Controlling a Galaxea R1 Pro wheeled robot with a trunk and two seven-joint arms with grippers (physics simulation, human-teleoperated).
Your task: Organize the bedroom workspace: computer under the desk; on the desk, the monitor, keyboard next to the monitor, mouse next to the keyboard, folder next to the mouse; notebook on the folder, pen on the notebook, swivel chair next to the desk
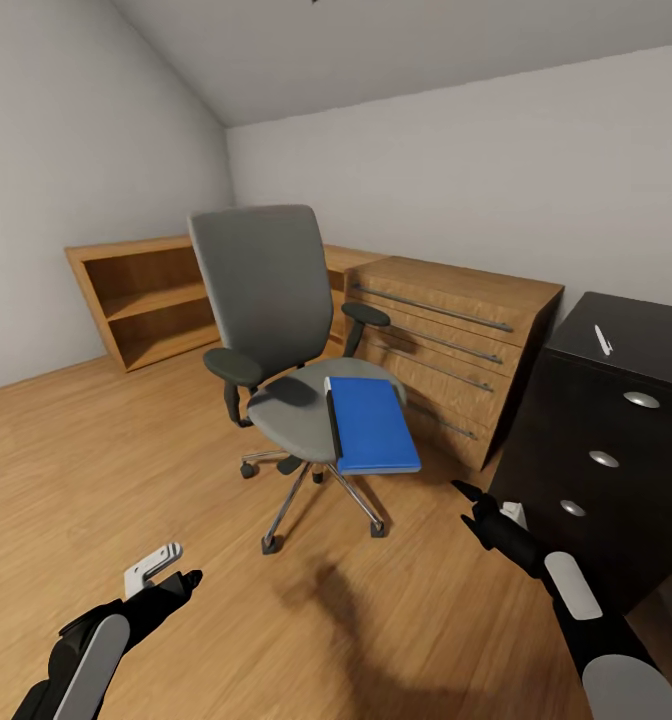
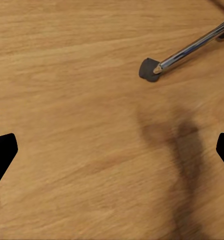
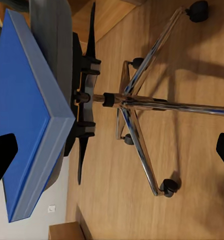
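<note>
While both tools hang spread and empty, the folder point(image 1: 373, 424) overhangs the swivel chair point(image 1: 276, 330) seat.
I judge it light, stiff, slick: pinch its overhanging front edge with the right tool point(image 1: 473, 501).

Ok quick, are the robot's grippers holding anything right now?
Left gripper: open, holding nothing, over bare floor.
Right gripper: open, holding nothing, near the folder on the swivel chair.

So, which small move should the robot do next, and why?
Probably reach the right hand forward to the folder. The folder lies on the swivel chair seat, overhanging its front edge, and both hands are open and hold nothing.
</note>
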